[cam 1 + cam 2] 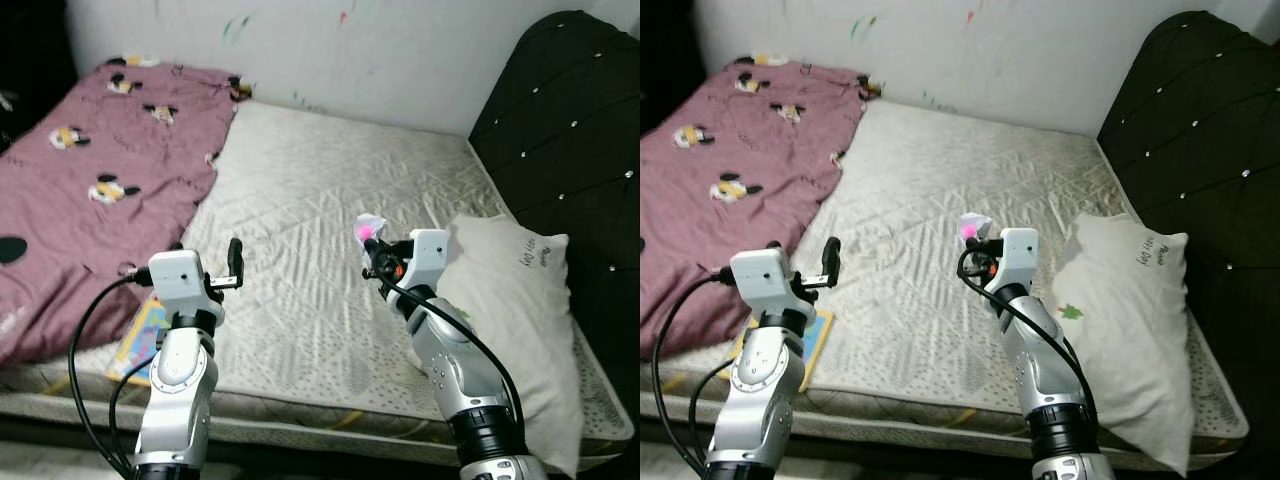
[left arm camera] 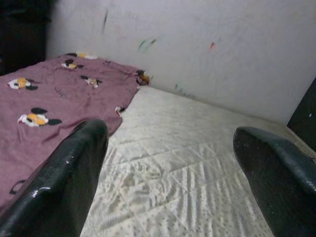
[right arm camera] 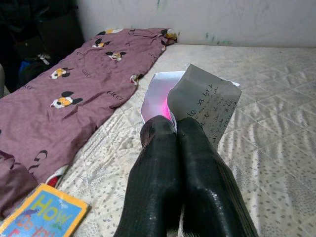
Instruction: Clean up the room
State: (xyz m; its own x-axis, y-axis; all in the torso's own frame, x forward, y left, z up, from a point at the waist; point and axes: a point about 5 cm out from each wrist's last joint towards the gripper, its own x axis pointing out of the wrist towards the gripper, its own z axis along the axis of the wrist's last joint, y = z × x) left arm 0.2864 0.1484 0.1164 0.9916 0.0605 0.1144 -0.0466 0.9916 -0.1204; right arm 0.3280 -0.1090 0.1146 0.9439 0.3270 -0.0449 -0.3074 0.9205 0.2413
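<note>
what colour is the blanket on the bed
Dusty maroon blanket with a cartoon mouse-head print, clearest in the right wrist view.

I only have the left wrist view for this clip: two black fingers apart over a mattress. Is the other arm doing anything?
Observer: Yes, the right gripper is shut on a creased piece of paper, white with handwriting and pink inside.
Operator: Anything else left on the bed?
Observer: A colourful book lies at the near edge, by the maroon blanket.
Operator: What's at the far right?
Observer: A white pillow against the dark headboard.
</note>
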